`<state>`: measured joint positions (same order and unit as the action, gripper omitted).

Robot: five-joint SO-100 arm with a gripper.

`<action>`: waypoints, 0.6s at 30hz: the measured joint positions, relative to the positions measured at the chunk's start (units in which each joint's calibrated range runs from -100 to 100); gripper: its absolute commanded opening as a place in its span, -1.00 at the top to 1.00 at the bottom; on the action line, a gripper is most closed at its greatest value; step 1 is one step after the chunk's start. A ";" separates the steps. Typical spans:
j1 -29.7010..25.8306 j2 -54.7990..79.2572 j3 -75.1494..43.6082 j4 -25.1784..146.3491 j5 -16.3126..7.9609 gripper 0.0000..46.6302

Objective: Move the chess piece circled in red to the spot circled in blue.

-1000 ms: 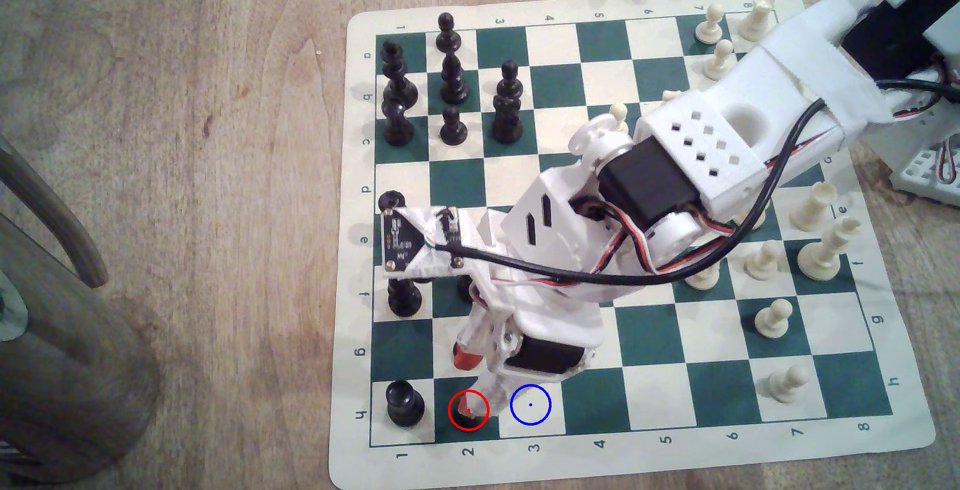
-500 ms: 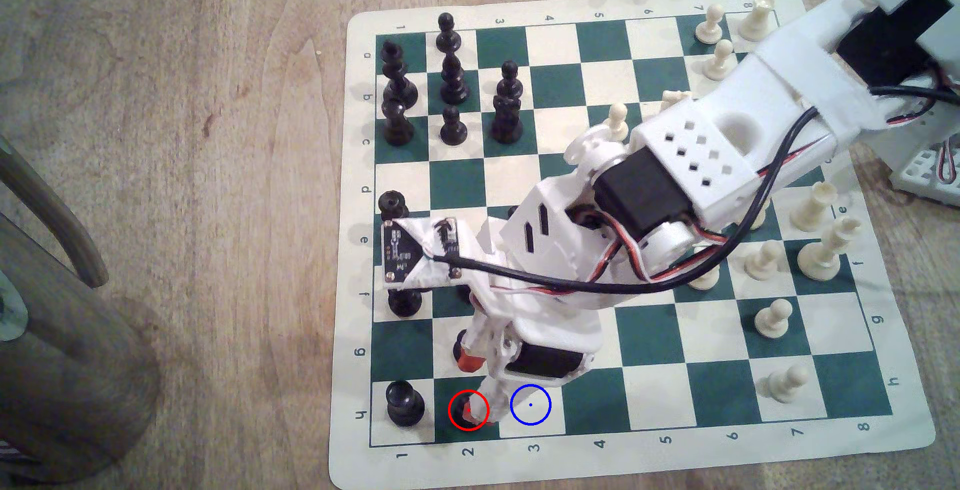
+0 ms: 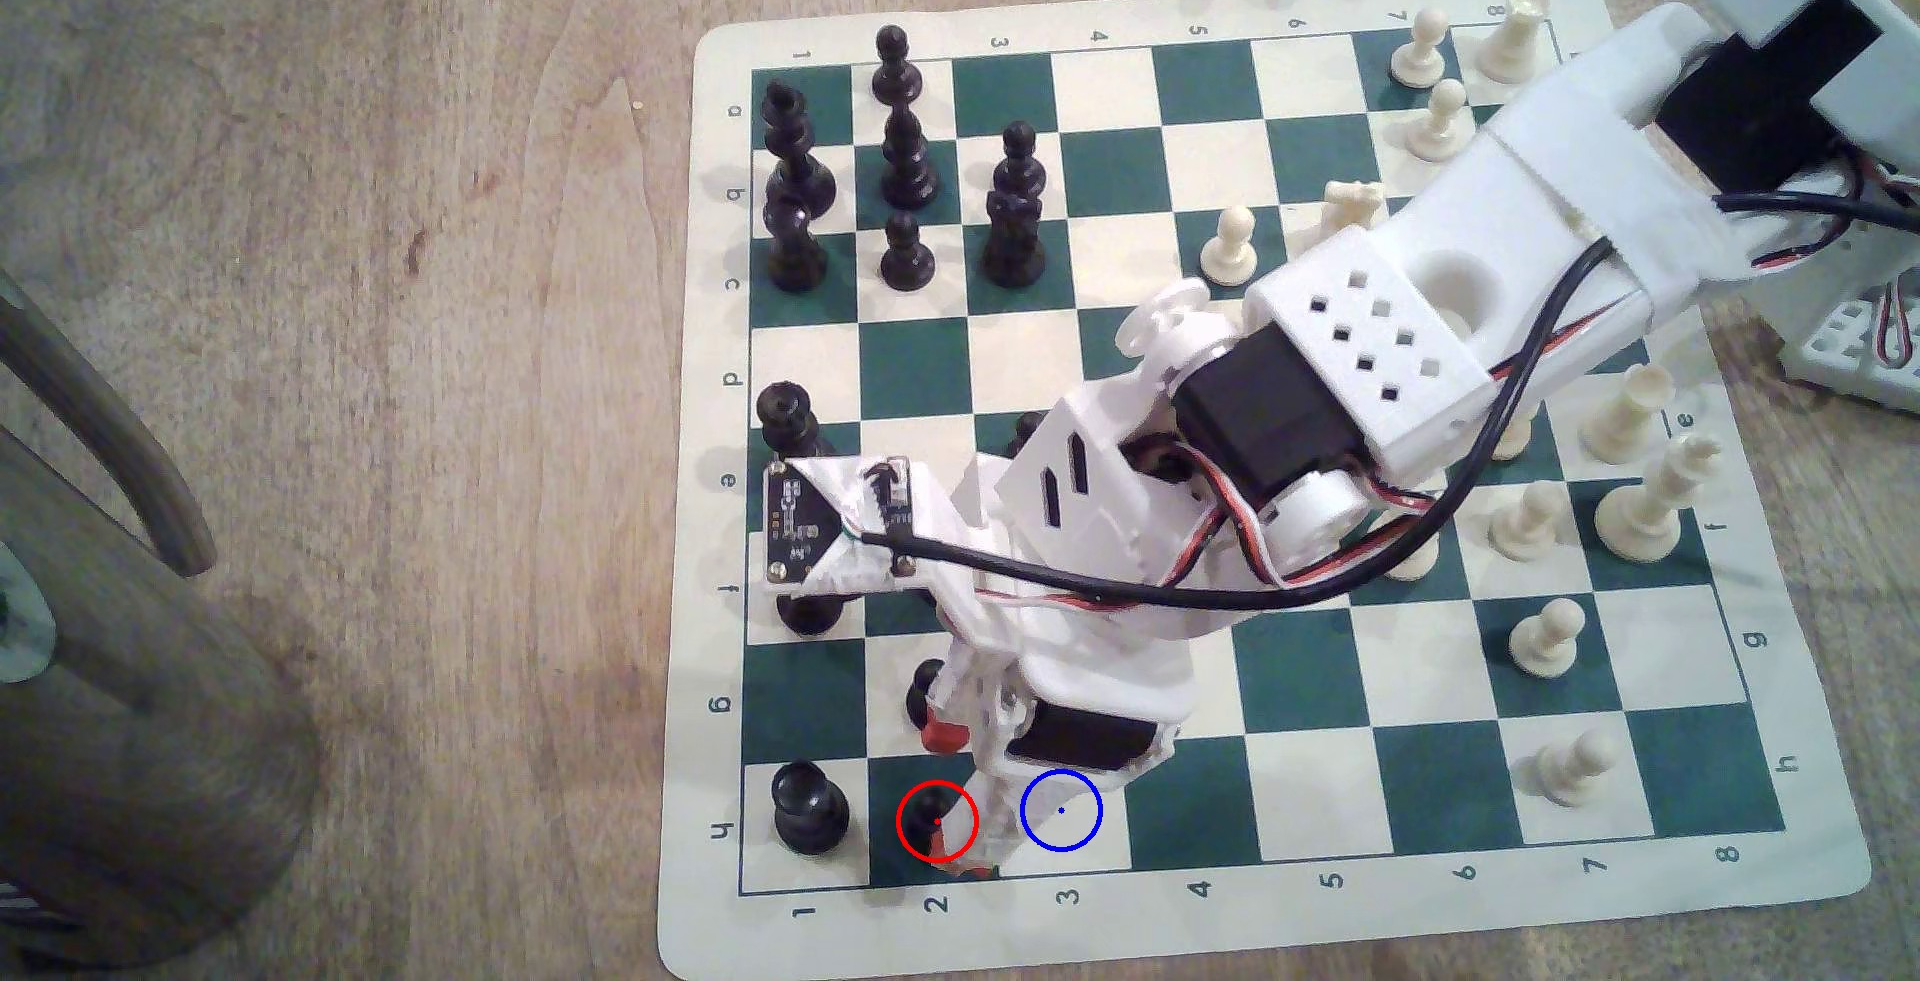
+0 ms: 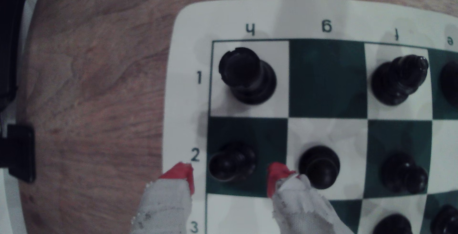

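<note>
The chess piece circled in red is a small black pawn on dark green square h2, near the board's front edge in the exterior view. In the wrist view this pawn stands between my two red-tipped fingers without touching either. My gripper is open and straddles the pawn low over the board; the wrist view shows the gripper the same way. The spot circled in blue is the cream-white square h3, one square to the exterior view's right of the pawn, bare and partly under my wrist.
A black rook stands on h1, just to the exterior view's left of the pawn. Another black pawn on g2 sits right against one finger. More black pieces stand further back. White pieces are at the exterior view's right. The board edge is close.
My arm has dropped lower. The fingertip that covered the pawn has slid past it, so the pawn now stands between both fingers.
</note>
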<state>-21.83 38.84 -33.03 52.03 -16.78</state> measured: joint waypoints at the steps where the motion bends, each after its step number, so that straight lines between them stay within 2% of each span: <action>1: 0.00 0.25 0.00 0.00 -0.05 0.33; 10: 0.00 0.34 -0.72 0.00 -0.88 0.38; 18: -0.88 0.34 -2.35 0.00 -1.32 0.35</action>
<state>-22.71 39.17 -35.38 52.03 -18.10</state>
